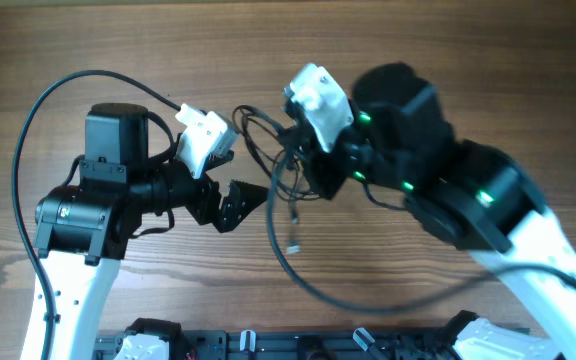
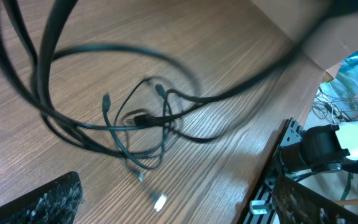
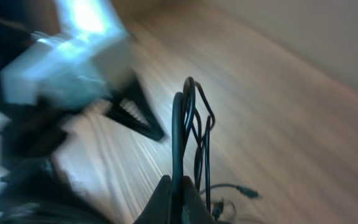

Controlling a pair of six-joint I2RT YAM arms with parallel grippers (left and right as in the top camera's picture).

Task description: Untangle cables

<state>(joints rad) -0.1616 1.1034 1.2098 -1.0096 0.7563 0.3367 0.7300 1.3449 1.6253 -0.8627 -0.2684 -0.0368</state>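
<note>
The cables [image 1: 266, 138] are thin dark wires in a tangled bunch of loops hanging above the wooden table. My right gripper [image 1: 296, 162] is shut on a dark strand of them; in the right wrist view the fingers [image 3: 179, 196] pinch a strand while other loops [image 3: 194, 127] stand up beside it. My left gripper [image 1: 230, 205] is open and empty just left of the tangle. In the left wrist view the tangle [image 2: 143, 119] hangs above the wood beyond the spread fingers [image 2: 179, 211], with a white connector tip [image 2: 160, 202] close by.
The right arm's own long dark cable runs from its gripper toward the front right. A loose connector end [image 1: 295, 247] hangs above the wood. The table's front rail [image 1: 298, 345] carries the arm bases. A thicker black robot cable [image 1: 28, 130] arcs at the left.
</note>
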